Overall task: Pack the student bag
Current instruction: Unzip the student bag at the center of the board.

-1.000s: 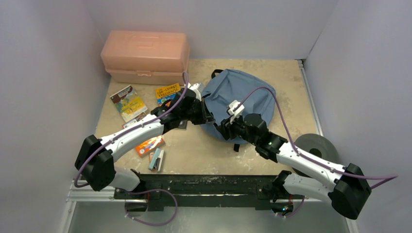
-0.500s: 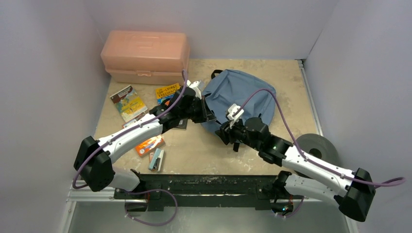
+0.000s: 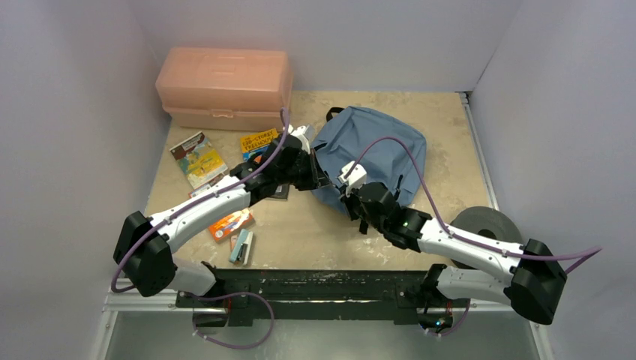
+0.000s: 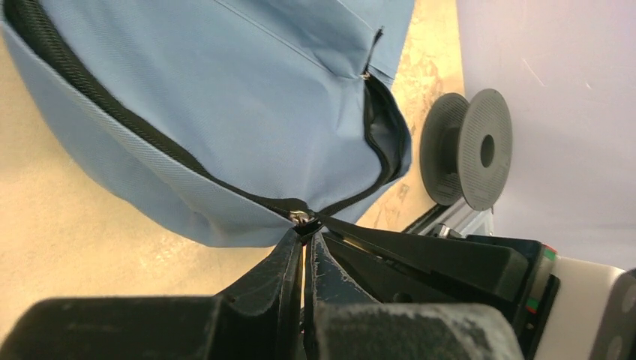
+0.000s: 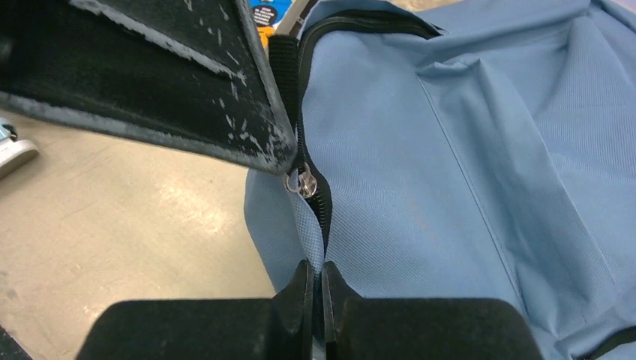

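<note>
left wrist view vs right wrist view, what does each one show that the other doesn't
Only the left wrist view shows a grey spool by the wall. Only the right wrist view shows a book corner at its top edge. Both show the blue bag, its black zipper with the metal slider, and the tan table.

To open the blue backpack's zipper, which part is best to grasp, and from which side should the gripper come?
Pinch the small metal zipper pull on the student bag. It sits at the bag's near left edge, well above the table, and the bag lies flat, so an approach from that side probably suits best.
</note>
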Robot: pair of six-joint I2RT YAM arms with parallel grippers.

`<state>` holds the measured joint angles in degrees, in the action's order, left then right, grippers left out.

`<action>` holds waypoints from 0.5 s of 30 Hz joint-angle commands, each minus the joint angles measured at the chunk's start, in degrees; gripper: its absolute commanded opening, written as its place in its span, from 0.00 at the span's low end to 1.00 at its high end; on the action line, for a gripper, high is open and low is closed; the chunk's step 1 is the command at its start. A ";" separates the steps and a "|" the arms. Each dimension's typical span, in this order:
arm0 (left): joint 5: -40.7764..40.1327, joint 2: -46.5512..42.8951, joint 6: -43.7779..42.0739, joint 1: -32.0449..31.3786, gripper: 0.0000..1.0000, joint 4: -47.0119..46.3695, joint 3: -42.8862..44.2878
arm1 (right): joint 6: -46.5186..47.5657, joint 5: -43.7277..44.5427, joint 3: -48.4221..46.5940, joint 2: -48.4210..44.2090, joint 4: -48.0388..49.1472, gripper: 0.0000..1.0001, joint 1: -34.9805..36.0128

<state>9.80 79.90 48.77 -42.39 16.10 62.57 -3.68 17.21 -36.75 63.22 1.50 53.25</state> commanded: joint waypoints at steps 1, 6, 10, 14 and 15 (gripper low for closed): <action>-6.37 -0.92 -3.27 2.92 0.00 0.76 4.81 | -2.91 1.98 -1.54 -1.81 -6.49 0.00 -0.10; -16.18 6.22 -10.55 8.25 0.00 7.38 12.87 | -1.51 -6.06 3.05 -10.24 -3.21 0.00 1.72; -19.13 12.92 -15.48 11.88 0.00 8.22 18.72 | -0.90 -3.76 4.76 -14.19 -3.52 0.00 3.21; -25.22 18.54 -21.52 12.34 0.00 6.29 24.16 | -0.12 -3.67 4.99 -13.43 -2.99 0.00 3.84; -25.73 20.62 -23.45 12.34 0.00 5.21 26.42 | 0.09 -4.48 4.91 -12.72 -2.79 0.00 3.94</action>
<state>-5.02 96.25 35.07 -31.75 26.50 82.21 -4.67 14.11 -32.12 49.58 -0.71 56.23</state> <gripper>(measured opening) 0.009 0.022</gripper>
